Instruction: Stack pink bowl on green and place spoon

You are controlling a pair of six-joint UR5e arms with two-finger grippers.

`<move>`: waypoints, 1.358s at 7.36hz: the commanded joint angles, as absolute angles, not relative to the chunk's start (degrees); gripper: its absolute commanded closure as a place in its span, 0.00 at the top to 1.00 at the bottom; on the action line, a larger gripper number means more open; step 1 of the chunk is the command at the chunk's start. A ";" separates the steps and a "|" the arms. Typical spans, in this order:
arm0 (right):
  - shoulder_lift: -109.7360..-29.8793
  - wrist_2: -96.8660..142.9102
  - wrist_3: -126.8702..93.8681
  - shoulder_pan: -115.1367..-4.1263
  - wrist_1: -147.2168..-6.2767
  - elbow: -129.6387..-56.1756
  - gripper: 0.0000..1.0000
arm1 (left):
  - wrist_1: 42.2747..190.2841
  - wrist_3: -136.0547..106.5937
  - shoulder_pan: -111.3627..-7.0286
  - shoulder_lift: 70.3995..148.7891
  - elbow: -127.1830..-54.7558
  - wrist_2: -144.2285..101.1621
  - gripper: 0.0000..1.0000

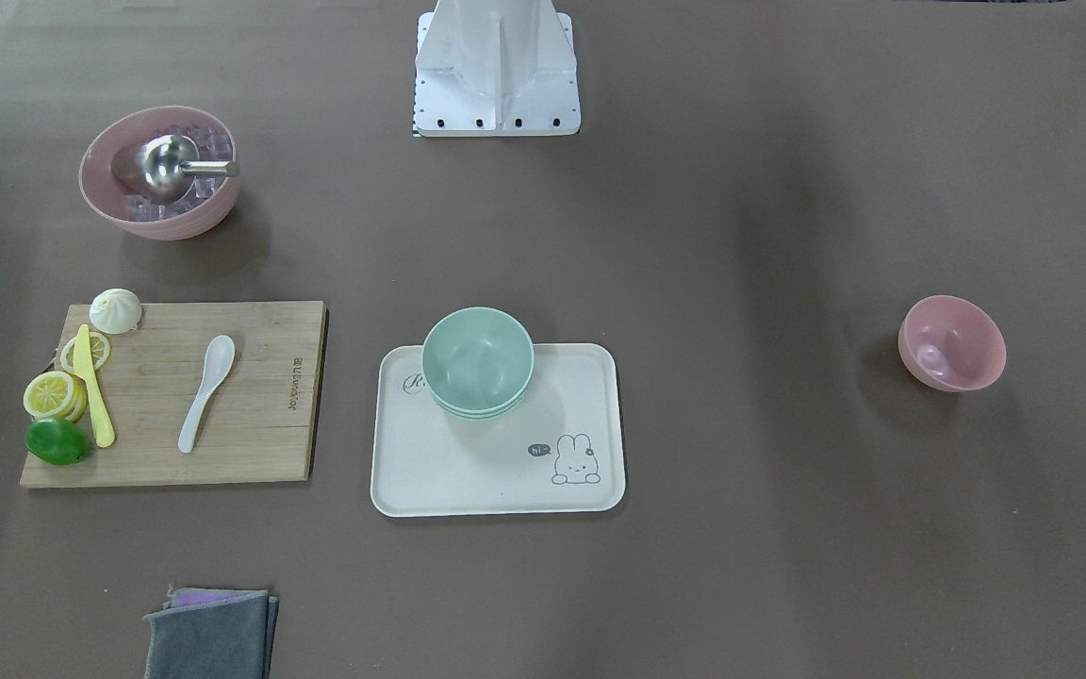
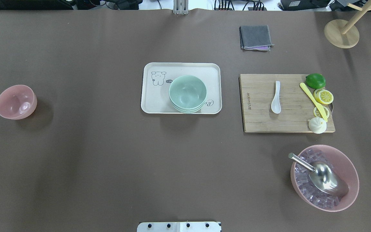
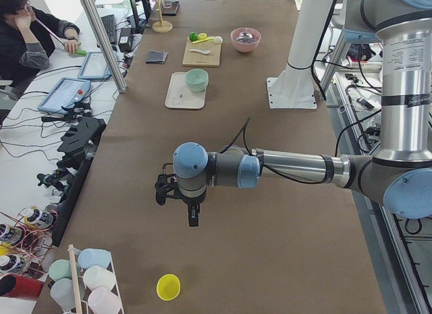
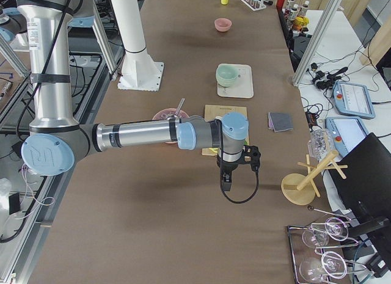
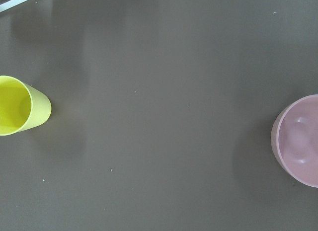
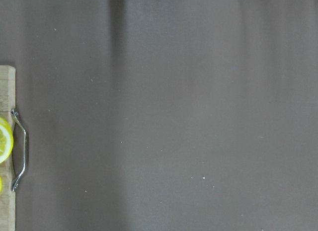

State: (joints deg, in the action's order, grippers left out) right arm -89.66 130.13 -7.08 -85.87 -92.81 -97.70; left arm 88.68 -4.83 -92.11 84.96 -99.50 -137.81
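A small pink bowl (image 1: 951, 342) stands empty on the brown table, far out on my left side (image 2: 16, 101); it shows at the right edge of the left wrist view (image 5: 298, 140). A stack of green bowls (image 1: 477, 361) sits on a cream tray (image 1: 496, 471) at the table's middle (image 2: 187, 93). A white spoon (image 1: 206, 390) lies on a wooden cutting board (image 1: 260, 415). My left gripper (image 3: 193, 218) hangs above the table near the pink bowl. My right gripper (image 4: 225, 185) hangs beyond the board's end. I cannot tell if either is open.
A large pink bowl (image 1: 159, 172) holds ice cubes and a metal scoop. Lemon slices, a lime, a yellow knife and a bun lie on the board. A folded grey cloth (image 2: 255, 37), a wooden stand (image 2: 341, 32) and a yellow cup (image 5: 20, 106) stand around.
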 commanded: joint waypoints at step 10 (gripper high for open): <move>-89.65 130.08 -7.38 -85.61 -90.20 -98.70 1.00 | 100.54 -4.83 -91.67 91.49 -92.29 -136.40 0.98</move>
State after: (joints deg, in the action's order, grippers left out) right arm -89.53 130.05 -7.33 -85.64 -92.12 -98.92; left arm 98.76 -4.91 -91.70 91.11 -93.50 -136.38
